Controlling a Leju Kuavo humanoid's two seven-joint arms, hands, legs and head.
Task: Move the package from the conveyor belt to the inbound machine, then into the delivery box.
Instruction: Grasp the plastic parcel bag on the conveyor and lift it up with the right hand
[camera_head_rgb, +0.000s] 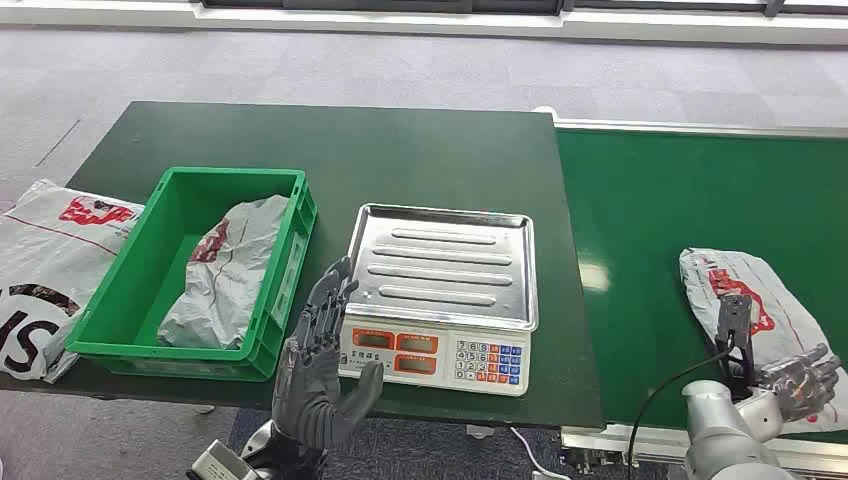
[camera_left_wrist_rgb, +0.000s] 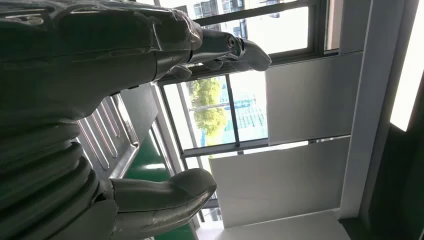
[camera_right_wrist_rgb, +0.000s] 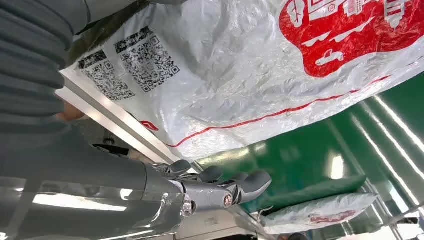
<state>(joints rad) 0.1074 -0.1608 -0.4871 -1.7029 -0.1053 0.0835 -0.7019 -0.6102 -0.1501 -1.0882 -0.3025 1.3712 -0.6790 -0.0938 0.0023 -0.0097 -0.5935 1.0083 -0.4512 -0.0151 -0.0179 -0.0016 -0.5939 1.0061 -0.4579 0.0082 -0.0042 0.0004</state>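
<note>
A white plastic package (camera_head_rgb: 745, 290) with red print lies on the green conveyor belt (camera_head_rgb: 660, 200) at the right. My right hand (camera_head_rgb: 800, 380) is at its near end, fingers stretched out along its edge. Up close, the package (camera_right_wrist_rgb: 260, 65) shows QR codes, and my right hand (camera_right_wrist_rgb: 150, 195) has a gap between its fingers and the bag. The silver scale (camera_head_rgb: 445, 265) with its keypad stands mid-table, tray bare. My left hand (camera_head_rgb: 320, 370) is raised in front of the scale's left corner, fingers spread and holding nothing. The left wrist view shows that hand (camera_left_wrist_rgb: 75, 75) beside the tray (camera_left_wrist_rgb: 115, 130).
A green crate (camera_head_rgb: 120, 350) left of the scale holds a crumpled white package (camera_head_rgb: 225, 270). Another white bag (camera_head_rgb: 50, 260) hangs over the table's left edge. A further package (camera_right_wrist_rgb: 320, 212) lies on the belt beyond my right hand. The table's front edge is just below the scale.
</note>
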